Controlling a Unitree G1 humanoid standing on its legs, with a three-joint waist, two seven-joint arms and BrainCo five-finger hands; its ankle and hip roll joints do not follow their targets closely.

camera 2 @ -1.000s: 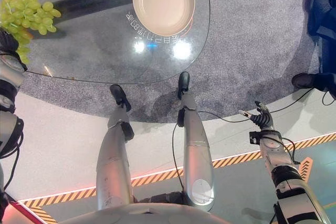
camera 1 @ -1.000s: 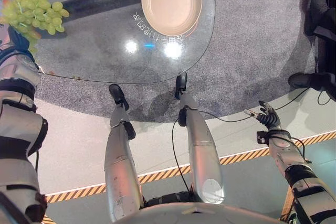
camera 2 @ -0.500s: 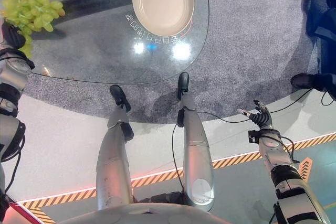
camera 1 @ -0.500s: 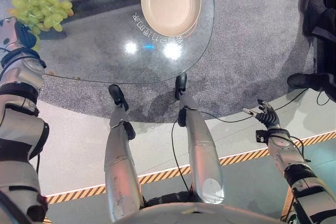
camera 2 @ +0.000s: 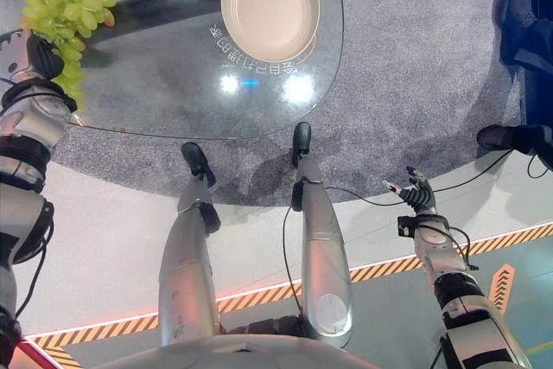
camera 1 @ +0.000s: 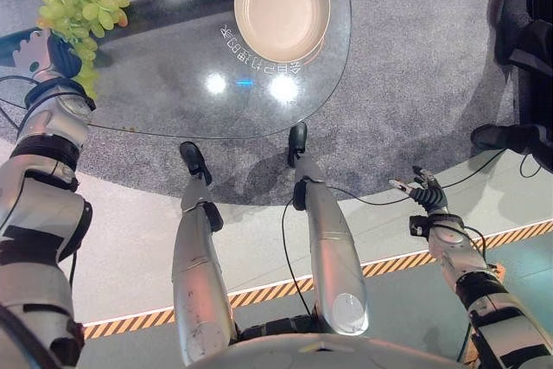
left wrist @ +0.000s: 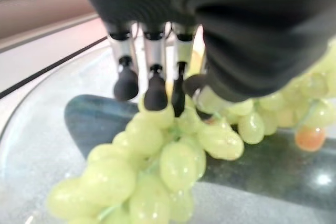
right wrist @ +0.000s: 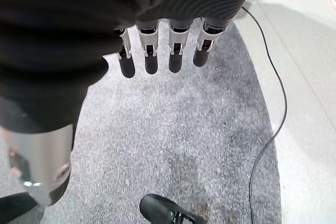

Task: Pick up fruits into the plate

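Over glass table point(camera 1: 173, 92), left hand point(left wrist: 157, 85) fingers clasp grapes point(camera 1: 82, 2) (bunch hangs below fingertips).

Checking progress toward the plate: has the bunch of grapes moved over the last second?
Yes. The bunch of grapes, held in the left hand, has shifted toward the plate, narrowing the gap across the glass table, but is not over it yet.

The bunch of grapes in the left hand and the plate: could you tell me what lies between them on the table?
Nothing solid: in the left eye view, bare glass table separates the grapes, held by the left hand, from the plate.
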